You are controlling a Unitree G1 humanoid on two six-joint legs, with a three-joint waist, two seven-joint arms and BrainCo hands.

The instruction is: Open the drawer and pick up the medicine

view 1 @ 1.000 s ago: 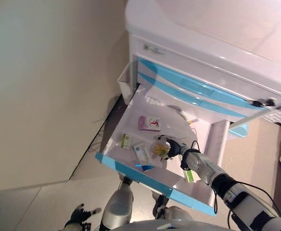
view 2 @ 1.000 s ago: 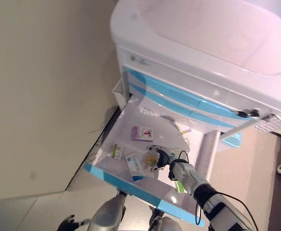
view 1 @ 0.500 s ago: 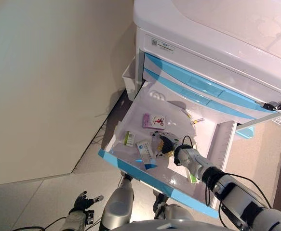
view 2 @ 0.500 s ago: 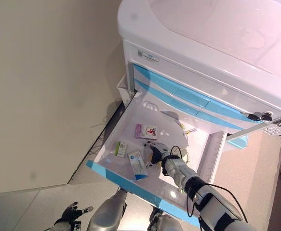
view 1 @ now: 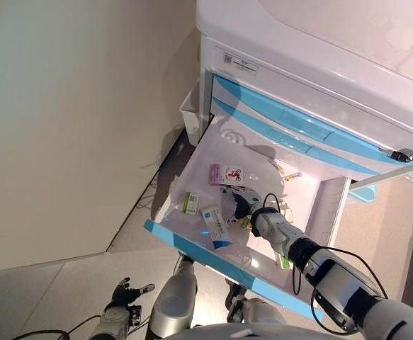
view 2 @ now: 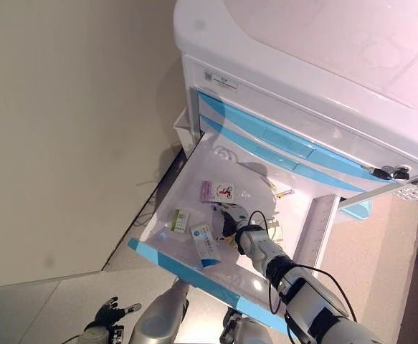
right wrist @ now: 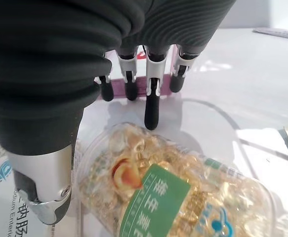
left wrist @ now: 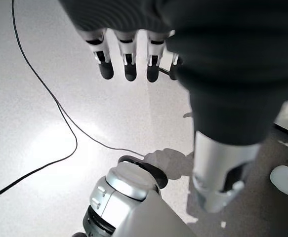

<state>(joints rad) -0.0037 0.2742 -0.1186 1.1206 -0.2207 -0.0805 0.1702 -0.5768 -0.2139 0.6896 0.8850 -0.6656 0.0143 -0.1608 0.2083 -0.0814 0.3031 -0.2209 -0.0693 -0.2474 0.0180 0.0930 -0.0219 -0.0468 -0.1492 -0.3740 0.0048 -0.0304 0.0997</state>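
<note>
The cart's lowest drawer [view 1: 192, 249], white with a blue front, stands pulled open. In it lie a pink box [view 1: 225, 174], a small green-and-white box [view 1: 190, 204] and a blue-and-white box [view 1: 215, 223]. A clear round tub of yellow pieces with a green label [right wrist: 173, 197] also lies there. My right hand [view 1: 240, 202] is inside the drawer, right above the tub. Its fingers [right wrist: 152, 106] are straight and reach past the tub's rim towards the pink box. Its thumb [right wrist: 42, 187] lies beside the tub. It holds nothing. My left hand [view 1: 125, 294] hangs open low by the floor.
The white cart [view 1: 298, 78] has shut blue drawers [view 1: 291, 127] above the open one and a small white bin [view 1: 190, 113] on its side. A cream wall [view 1: 71, 127] runs close on the left. A green box [view 1: 283, 262] lies in the drawer by my right forearm.
The camera has shifted. My right hand has moved a little deeper into the drawer, from the tub towards the pink box. The left hand stays low.
</note>
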